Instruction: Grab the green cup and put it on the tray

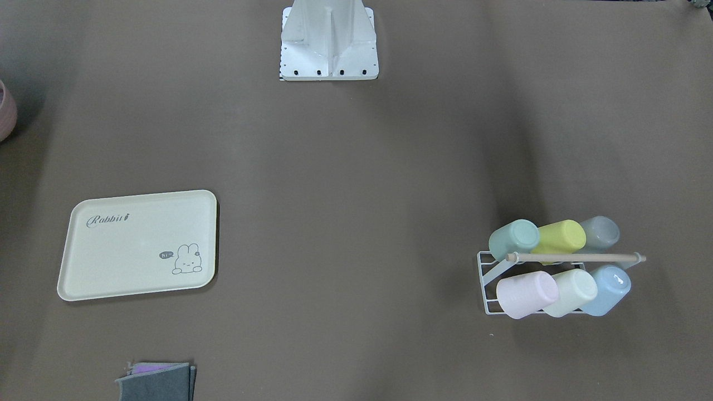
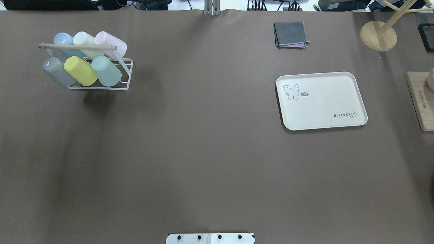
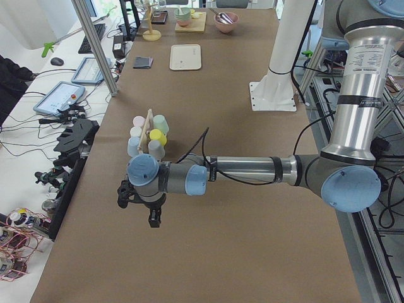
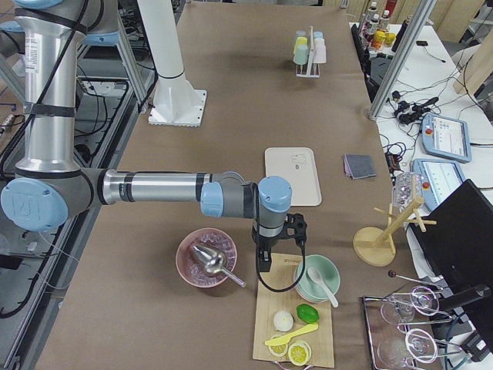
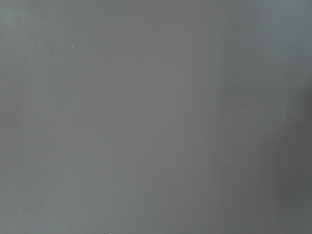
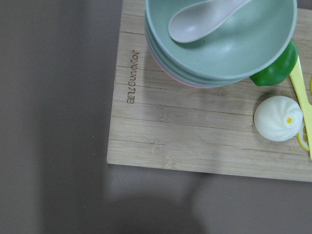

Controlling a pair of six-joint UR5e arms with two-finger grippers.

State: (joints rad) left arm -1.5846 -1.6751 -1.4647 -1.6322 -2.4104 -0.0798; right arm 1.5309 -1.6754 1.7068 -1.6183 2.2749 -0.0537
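Note:
The green cup (image 2: 106, 71) lies tilted on a white wire rack (image 2: 126, 75) at the table's left, beside a yellow-green cup (image 2: 80, 70). It also shows in the front view (image 1: 515, 238). The cream Rabbit tray (image 2: 322, 105) lies bare on the right side, also seen from the front (image 1: 128, 256). My left gripper (image 3: 153, 216) hangs over bare table, nearer the left end than the rack. My right gripper (image 4: 263, 260) hangs over a wooden board's edge, beyond the tray. Both show only in side views, so I cannot tell whether they are open or shut.
The rack also holds grey, blue, cream and pink cups under a wooden bar (image 2: 77, 47). A folded grey cloth (image 2: 290, 34) lies behind the tray. A wooden board (image 6: 195, 136) with stacked bowls (image 6: 219, 44), a pink bowl (image 4: 206, 258) and a wooden stand (image 2: 378, 35) sit at the right end.

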